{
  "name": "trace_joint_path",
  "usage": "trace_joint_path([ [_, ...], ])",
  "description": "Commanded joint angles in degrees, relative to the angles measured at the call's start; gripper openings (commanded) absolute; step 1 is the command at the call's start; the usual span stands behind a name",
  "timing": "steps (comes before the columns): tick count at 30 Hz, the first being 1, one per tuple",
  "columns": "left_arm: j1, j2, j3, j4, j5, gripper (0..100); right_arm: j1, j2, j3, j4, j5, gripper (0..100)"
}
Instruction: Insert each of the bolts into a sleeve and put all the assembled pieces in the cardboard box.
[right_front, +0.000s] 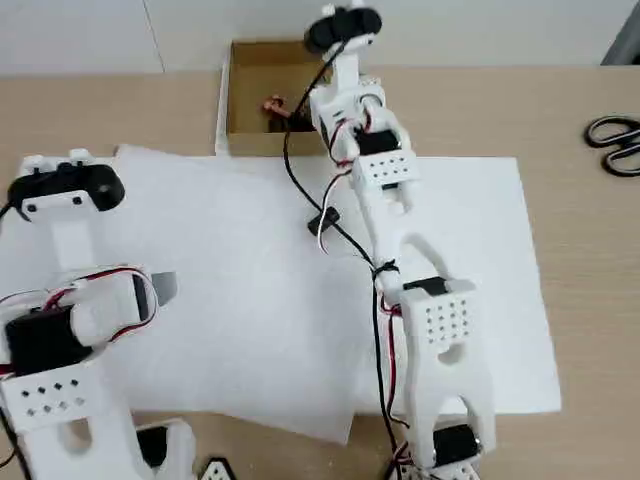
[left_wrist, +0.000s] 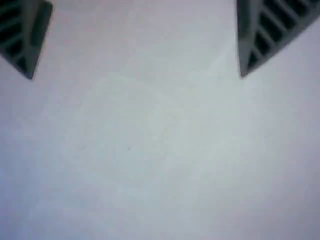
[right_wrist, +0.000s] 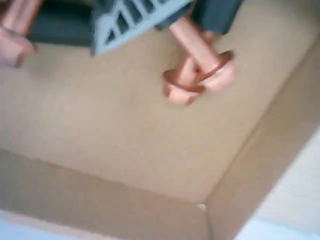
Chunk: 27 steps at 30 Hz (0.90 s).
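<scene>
The left arm (right_front: 70, 310) is sitting folded back close to its base, with its wrist pointing downward. The left gripper (left_wrist: 136, 76) is hanging with its two fingers (left_wrist: 260, 35) spread wide apart and nothing between them. The right arm (right_front: 400, 220) is stretching far forward from its base in a nearly straight line, with its wrist (right_front: 345, 105) at full reach and the right gripper (right_front: 298, 112) angling down into the cardboard box.

scissors (right_front: 612, 147) far R edge, off sheet | white sheet (right_front: 250, 290) mid-table | tan table (right_front: 570, 100)
</scene>
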Motion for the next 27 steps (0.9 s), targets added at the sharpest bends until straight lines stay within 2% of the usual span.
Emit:
trace_joint_path([
  [1,-0.18,-0.35,-1.36,0.18,-0.35,25,0.66,-9.45,-2.73,8.57,0.44,12.6],
  [9,-0.18,-2.02,-1.80,-3.78,-0.44,25,-0.22,-26.07,-2.73,32.31,0.35,12.8],
  [17,-0.35,-23.91,1.27,-7.47,-4.48,25,-1.89,-47.60,-2.37,63.87,0.26,12.9],
  [22,-0.44,-38.24,12.09,-15.82,-4.75,25,-2.15,-59.56,6.24,65.27,0.26,12.9],
  [27,-0.44,-52.92,24.40,-25.23,-4.75,25,-3.91,-74.33,22.33,64.66,0.26,12.9],
])
